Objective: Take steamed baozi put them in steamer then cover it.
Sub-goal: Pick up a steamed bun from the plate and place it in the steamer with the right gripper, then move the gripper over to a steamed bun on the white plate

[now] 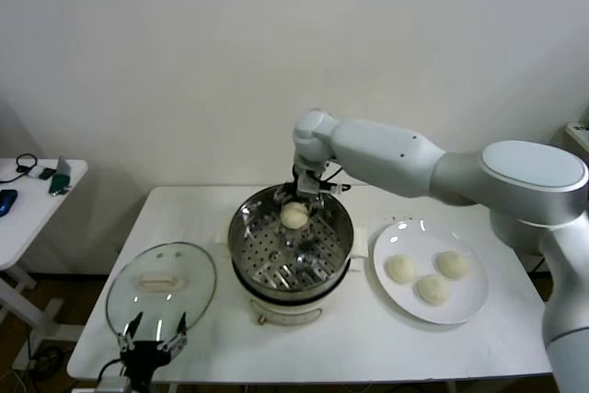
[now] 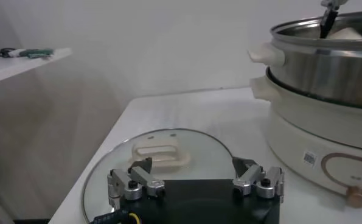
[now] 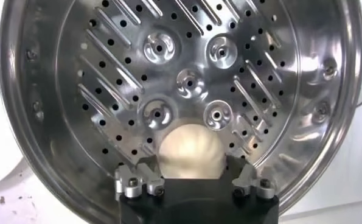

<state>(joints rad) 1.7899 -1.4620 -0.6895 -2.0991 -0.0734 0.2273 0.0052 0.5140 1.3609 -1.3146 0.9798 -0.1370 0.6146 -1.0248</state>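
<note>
Right gripper [image 3: 193, 176] open above a baozi [image 3: 190, 152] on the steamer [image 1: 253, 255] tray, plated buns [image 1: 428, 278] head-view only; left gripper [image 2: 196, 182] wide above lid [image 2: 162, 149].

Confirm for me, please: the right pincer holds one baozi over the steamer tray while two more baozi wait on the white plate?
Not quite: three baozi wait on the white plate, as the head view shows. The right pincer is open above one baozi on the steamer tray.

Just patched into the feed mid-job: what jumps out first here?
The right pincer is open above a baozi on the far side of the steamer at the table's middle, inside its rim. Three more baozi wait on the white plate to the steamer's right. The left pincer hovers open over the glass lid lying at the table's left.
</note>
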